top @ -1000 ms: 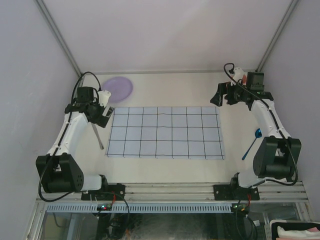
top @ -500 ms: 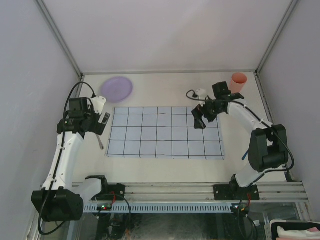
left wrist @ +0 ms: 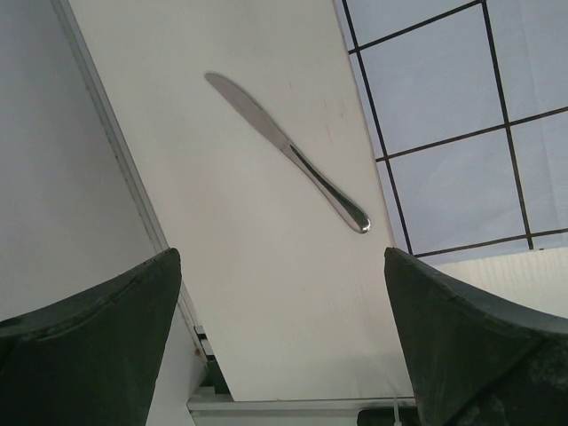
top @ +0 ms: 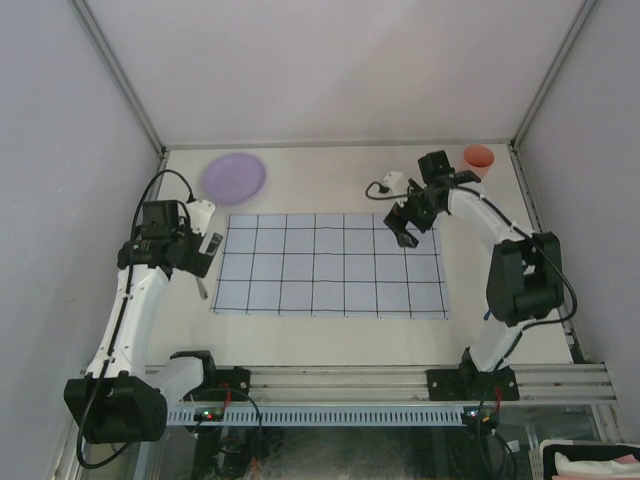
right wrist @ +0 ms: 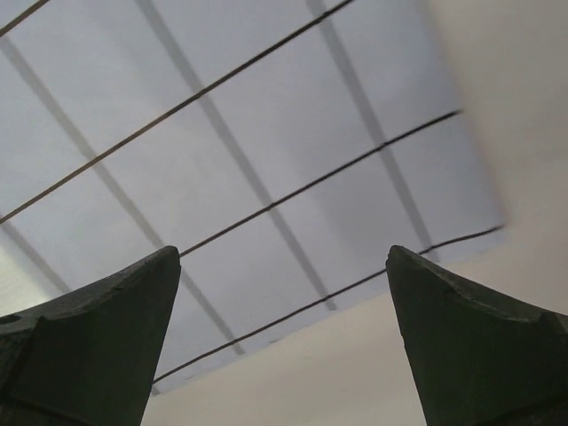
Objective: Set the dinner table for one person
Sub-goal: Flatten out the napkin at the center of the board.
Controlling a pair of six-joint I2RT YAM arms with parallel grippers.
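The dinner table (top: 330,180) is a plain off-white top. On it lies a pale blue-grey cloth (top: 330,265) with a dark grid. A purple plate (top: 234,177) sits at the back left and an orange cup (top: 478,158) at the back right. A silver knife (left wrist: 288,153) lies on the bare table just left of the cloth (left wrist: 444,115). My left gripper (left wrist: 280,257) hangs open above the knife, nothing between its fingers; in the top view the left gripper (top: 206,248) is at the cloth's left edge. My right gripper (top: 404,226) is open over the cloth's back right corner (right wrist: 222,133), holding nothing.
Grey walls close in the table on three sides. Aluminium rails (top: 340,380) with both arm bases run along the near edge. A side rail (left wrist: 115,151) runs close to the left of the knife. A white cable connector (top: 392,183) sticks out behind the right wrist.
My right arm has swung from the back right corner by the cup to the cloth's back right corner. My left gripper has drawn a little nearer along the cloth's left edge. Both stay open.
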